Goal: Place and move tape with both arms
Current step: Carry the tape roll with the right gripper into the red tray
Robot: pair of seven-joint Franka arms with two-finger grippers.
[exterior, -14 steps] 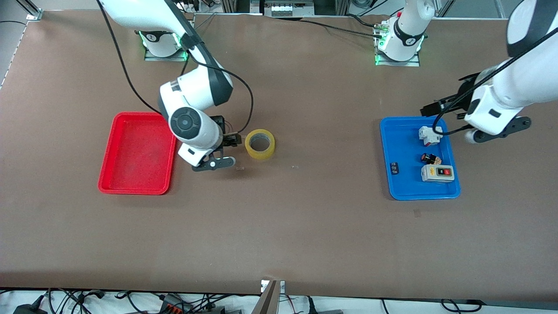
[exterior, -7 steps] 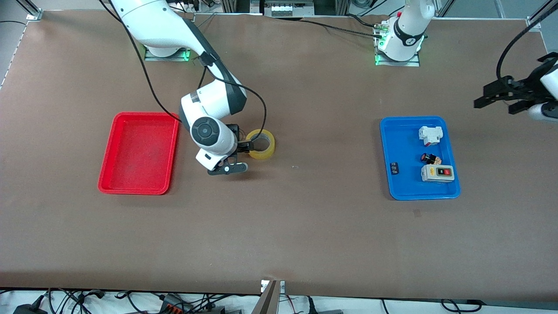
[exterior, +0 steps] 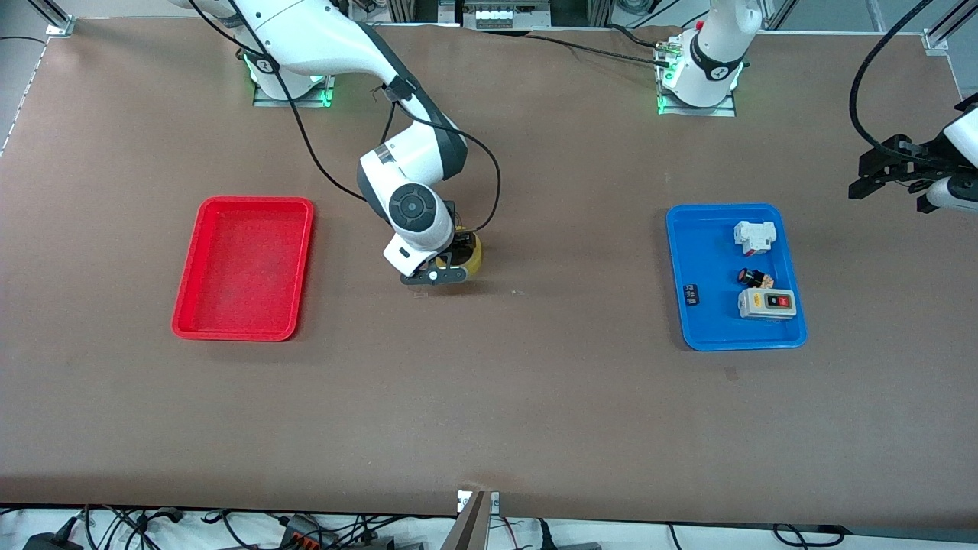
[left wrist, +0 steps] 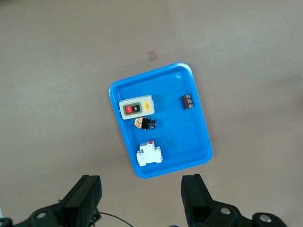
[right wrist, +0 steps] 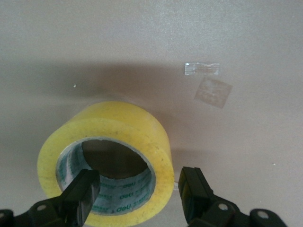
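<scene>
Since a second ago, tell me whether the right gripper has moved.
Yes. The right gripper has moved away from the red tray and now sits over the tape.

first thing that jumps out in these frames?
The right gripper is open and low over the yellow tape, one finger over its hole and the other outside the wall, mid-table between the two trays. The red tray at the right arm's end holds nothing, while the blue tray at the left arm's end carries small switch parts. The left gripper hangs open off that tray's end, waiting.
</scene>
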